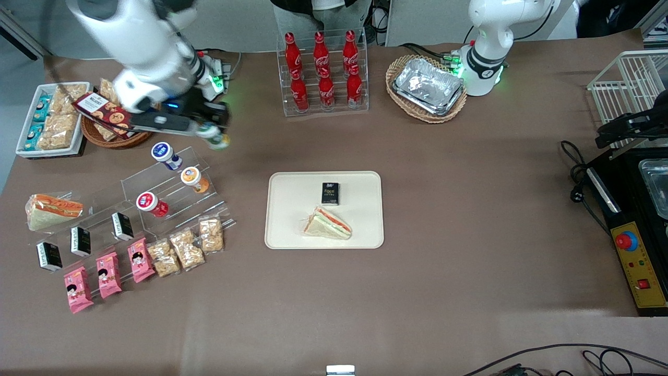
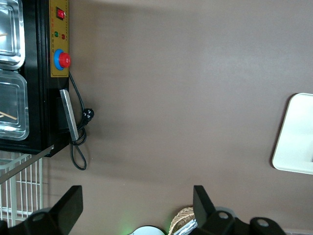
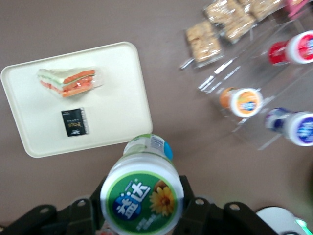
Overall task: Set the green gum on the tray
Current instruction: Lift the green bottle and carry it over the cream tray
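The front view looks steeply down from high above one long edge of the counter, taking in nearly its whole top, with the tray (image 1: 282,209) near the middle. The right wrist camera hangs much closer, facing down past the gripper (image 3: 142,208) and the green gum (image 3: 143,193) onto the same tray (image 3: 122,98) and clear rack (image 3: 254,83). The left wrist camera faces down near the parked arm's end, catching only an edge of the tray (image 2: 293,134) and the control box (image 2: 57,39).

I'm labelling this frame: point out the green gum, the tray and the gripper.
green gum (image 3: 142,198): right wrist view, printed lid.
tray (image 1: 292,183): front view, bare corner.
gripper (image 1: 213,134): front view, fingertips above table, holding gum.
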